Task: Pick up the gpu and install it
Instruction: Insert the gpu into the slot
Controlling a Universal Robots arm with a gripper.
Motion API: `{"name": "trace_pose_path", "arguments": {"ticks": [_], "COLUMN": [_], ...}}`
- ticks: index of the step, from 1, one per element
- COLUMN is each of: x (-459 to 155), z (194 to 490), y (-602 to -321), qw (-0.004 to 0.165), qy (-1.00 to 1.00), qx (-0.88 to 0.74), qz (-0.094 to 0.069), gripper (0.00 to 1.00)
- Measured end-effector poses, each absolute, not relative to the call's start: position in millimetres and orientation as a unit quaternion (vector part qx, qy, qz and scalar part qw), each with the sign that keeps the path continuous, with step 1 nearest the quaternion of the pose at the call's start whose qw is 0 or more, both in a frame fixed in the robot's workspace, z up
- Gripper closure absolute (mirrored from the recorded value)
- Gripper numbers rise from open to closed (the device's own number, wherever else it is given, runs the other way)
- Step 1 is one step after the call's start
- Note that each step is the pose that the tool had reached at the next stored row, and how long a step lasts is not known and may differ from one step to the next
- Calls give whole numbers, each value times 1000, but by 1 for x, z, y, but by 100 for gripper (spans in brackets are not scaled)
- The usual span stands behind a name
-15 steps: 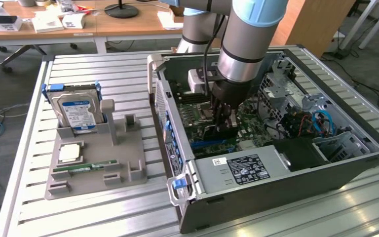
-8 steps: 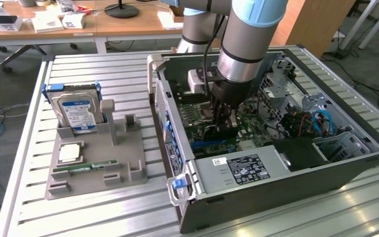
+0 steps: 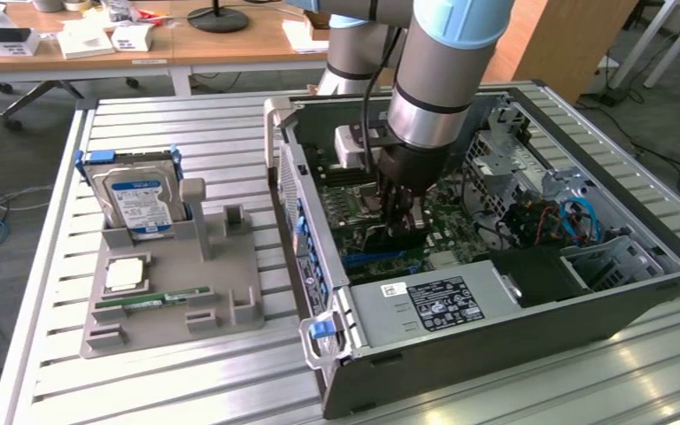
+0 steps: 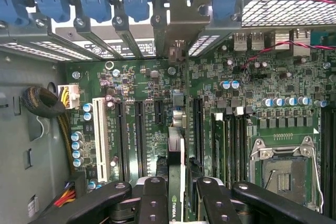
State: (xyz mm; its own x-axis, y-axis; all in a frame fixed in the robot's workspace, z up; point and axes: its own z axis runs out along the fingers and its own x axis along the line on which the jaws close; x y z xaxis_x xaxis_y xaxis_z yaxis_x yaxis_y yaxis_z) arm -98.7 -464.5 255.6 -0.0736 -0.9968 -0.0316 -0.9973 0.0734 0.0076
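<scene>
Gpu [image 4: 177,150] edge-on in the grip of the part-closed end effector [image 4: 179,187], just over the motherboard [image 4: 262,77].

The black claw [image 4: 180,186] has between its fingers the gpu [image 4: 176,153], dark-edged with a small green logo. Beneath it spreads the green motherboard [image 4: 136,85], speckled with silver-and-blue capacitors, striped with black slots and one white slot [image 4: 98,135]. Just beyond the claw a row of blue latches [image 4: 94,1] sits over perforated silver brackets inside the dark grey case [image 3: 517,345], and well apart from the claw a silver hard drive [image 3: 139,202] with a blue-and-white label stands in a plain grey holder [image 3: 187,292] on the ribbed silver table [image 3: 174,133].
</scene>
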Motion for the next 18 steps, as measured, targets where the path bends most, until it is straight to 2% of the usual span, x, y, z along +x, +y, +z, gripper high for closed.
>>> {"name": "trace_pose_path", "arguments": {"ticks": [18], "x": [-99], "z": [257], "y": [-465], "qw": [13], "qy": [732], "qx": [-681], "qz": [9], "gripper": [74]}}
